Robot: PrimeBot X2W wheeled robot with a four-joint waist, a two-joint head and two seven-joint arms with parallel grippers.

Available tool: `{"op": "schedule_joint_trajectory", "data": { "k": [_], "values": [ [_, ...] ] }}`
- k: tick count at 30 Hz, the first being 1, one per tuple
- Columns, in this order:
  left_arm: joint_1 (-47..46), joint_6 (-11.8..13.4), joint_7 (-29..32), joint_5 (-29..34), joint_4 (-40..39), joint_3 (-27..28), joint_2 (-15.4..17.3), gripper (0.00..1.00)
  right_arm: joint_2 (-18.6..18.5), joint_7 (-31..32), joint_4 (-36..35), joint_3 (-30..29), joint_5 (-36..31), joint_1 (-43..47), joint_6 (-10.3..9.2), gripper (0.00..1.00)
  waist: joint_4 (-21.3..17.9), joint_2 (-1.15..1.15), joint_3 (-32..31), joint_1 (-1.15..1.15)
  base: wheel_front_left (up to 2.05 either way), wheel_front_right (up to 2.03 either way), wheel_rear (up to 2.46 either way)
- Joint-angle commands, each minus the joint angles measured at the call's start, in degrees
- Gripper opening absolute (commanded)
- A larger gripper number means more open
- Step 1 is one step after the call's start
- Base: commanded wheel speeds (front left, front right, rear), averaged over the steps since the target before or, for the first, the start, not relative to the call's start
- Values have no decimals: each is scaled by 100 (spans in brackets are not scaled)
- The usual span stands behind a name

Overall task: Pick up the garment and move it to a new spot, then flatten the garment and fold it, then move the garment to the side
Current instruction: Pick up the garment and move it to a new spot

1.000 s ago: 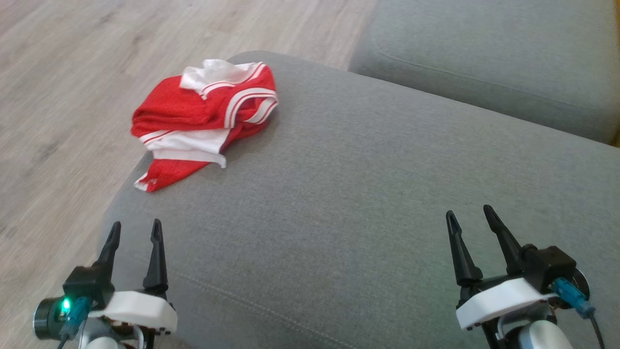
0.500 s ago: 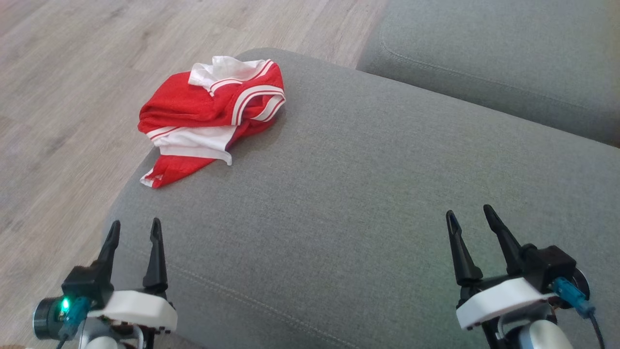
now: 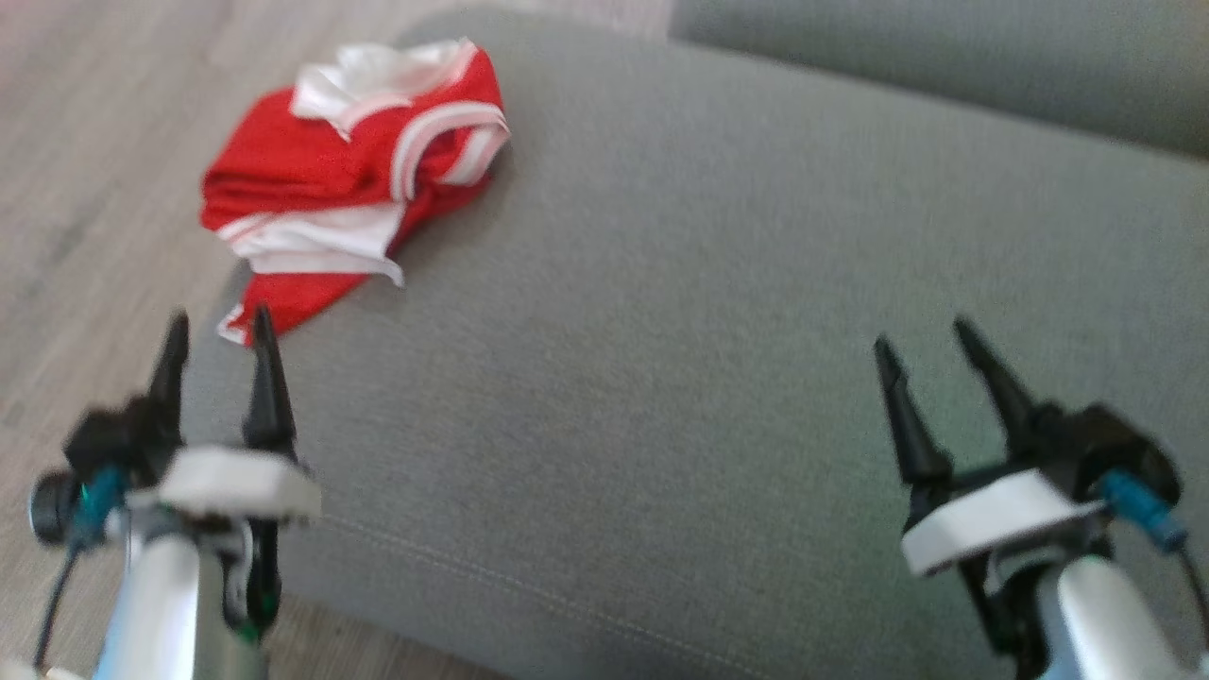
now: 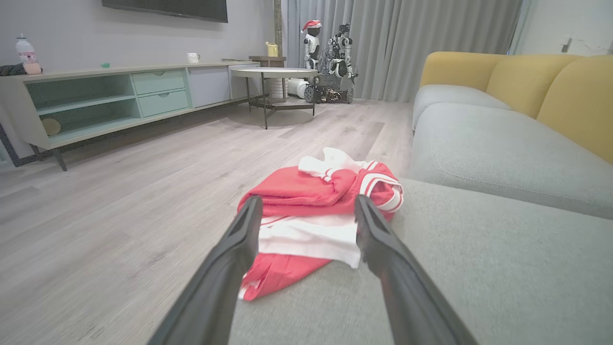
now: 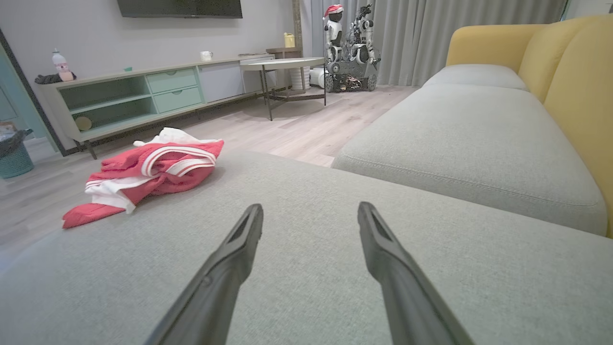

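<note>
A crumpled red and white garment lies bunched at the far left corner of a grey sofa cushion, one red corner hanging toward the cushion's edge. In the left wrist view the garment sits straight ahead, just beyond the fingertips. My left gripper hovers open at the cushion's left edge, a little short of the garment's lowest corner, with nothing between its fingers. Over the cushion's right part my right gripper stands open and empty, well away from the garment.
A second grey cushion lies behind, with yellow backrests to the right. Wood floor drops off left of the cushion. Across the room stand a low cabinet, a round table and another robot.
The head camera has tipped and blurred, shifting the whole picture. Both grippers have risen in the view, and the left one now stands closer to the garment. The garment has not moved on the cushion.
</note>
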Motion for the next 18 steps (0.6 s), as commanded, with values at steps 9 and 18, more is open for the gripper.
{"op": "schedule_joint_trajectory", "data": {
  "k": [9, 18],
  "values": [
    [-2053, -266, -68, -33, 699, 517, 96, 100, -633, 383, -812, 191, -42, -909, -4, 100, -639, 0, 1776, 0, 0, 0, 0],
    [-3204, -466, -68, 98, 2332, 701, 483, 100, -716, 300, -765, 409, 48, -1231, -4, 100, -1038, 0, 2291, 0, 0, 0, 0]
  ]
}}
